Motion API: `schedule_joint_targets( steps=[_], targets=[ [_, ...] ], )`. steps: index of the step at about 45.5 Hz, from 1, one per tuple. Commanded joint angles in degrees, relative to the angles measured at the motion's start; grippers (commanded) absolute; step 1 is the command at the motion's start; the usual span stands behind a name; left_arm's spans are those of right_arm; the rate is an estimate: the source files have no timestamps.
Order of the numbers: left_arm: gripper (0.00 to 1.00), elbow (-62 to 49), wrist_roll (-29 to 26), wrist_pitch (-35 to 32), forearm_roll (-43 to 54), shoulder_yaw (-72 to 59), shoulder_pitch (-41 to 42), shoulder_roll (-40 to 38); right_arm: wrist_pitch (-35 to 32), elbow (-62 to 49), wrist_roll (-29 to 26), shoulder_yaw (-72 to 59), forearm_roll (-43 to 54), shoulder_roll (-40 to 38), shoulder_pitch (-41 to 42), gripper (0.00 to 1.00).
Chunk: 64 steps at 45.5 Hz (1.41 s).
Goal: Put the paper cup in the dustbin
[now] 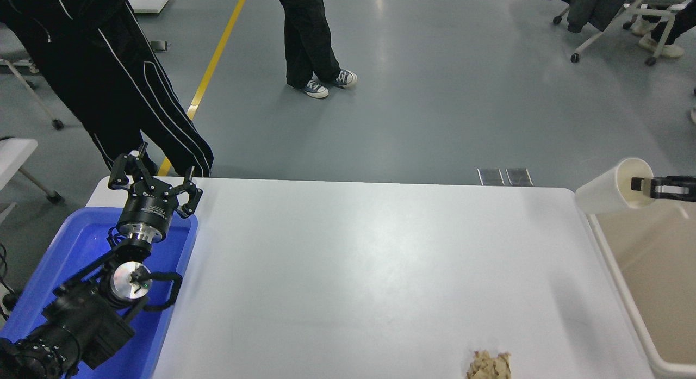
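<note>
The white paper cup (611, 194) hangs tipped on its side in the air at the far right, over the far-left corner of the beige dustbin (617, 270). My right gripper (644, 186) reaches in from the right edge and is shut on the cup's rim; only its fingertips show. The dustbin stands beside the table's right edge, its inside bare where it shows. My left gripper (154, 175) is open and parked at the lower left.
A blue plastic bin (70, 248) sits under the left arm. A crumpled tan paper wad (489, 365) lies at the table's front edge. Two people stand beyond the far edge at the upper left. Office chairs stand at the top right.
</note>
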<state>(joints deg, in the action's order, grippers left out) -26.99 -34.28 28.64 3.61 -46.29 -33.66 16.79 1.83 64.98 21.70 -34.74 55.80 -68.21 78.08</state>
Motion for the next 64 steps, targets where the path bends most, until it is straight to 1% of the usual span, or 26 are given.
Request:
schedule_joint_targets(
  steps=[1, 7, 10, 20, 29, 30, 36, 45, 50, 56, 64],
  targets=[
    [1.00, 0.00, 0.00, 0.01, -0.01, -0.03, -0.01, 0.00, 9.06, -2.22, 0.00, 2.48, -14.38, -1.40, -12.77, 0.00],
    [1.00, 0.00, 0.00, 0.01, -0.01, -0.03, -0.01, 0.00, 13.02, -4.59, -0.08, 4.94, -24.93, 1.76, -19.10, 0.00],
    [1.00, 0.00, 0.00, 0.01, -0.01, -0.03, -0.01, 0.00, 13.81, -7.05, -0.08, 6.34, -28.63, 3.43, -22.17, 0.00],
    [1.00, 0.00, 0.00, 0.01, -0.01, -0.03, -0.01, 0.00, 14.08, -18.82, -0.61, 10.39, -40.84, 10.90, -33.16, 0.00],
    [1.00, 0.00, 0.00, 0.01, -0.01, -0.03, -0.01, 0.00, 12.94, -32.00, -1.14, 10.74, -49.55, 20.12, -39.14, 0.00],
    [1.00, 0.00, 0.00, 0.01, -0.09, -0.03, -0.01, 0.00, 12.59, -34.71, -1.49, 10.83, -50.86, 21.79, -40.19, 0.00],
    [1.00, 0.00, 0.00, 0.01, -0.01, 0.06, -0.01, 0.00, 10.56, -42.99, -2.28, 11.79, -54.03, 27.86, -41.87, 0.00],
    [1.00, 0.00, 0.00, 0.01, -0.01, 0.06, -0.01, 0.00, 7.23, -53.72, -6.23, 15.48, -55.44, 34.89, -43.71, 0.00],
    [1.00, 0.00, 0.00, 0.01, -0.01, -0.03, -0.01, 0.00, 4.07, -56.62, -8.17, 18.74, -55.27, 36.22, -43.98, 0.00],
    [1.00, 0.00, 0.00, 0.01, -0.01, -0.03, -0.01, 0.00, 1.43, -58.29, -9.05, 19.35, -55.09, 36.48, -43.63, 0.00],
    [1.00, 0.00, 0.00, 0.01, -0.01, -0.03, -0.01, 0.00, 1.07, -58.74, -10.19, 20.49, -55.36, 37.36, -43.28, 0.00]
  ],
)
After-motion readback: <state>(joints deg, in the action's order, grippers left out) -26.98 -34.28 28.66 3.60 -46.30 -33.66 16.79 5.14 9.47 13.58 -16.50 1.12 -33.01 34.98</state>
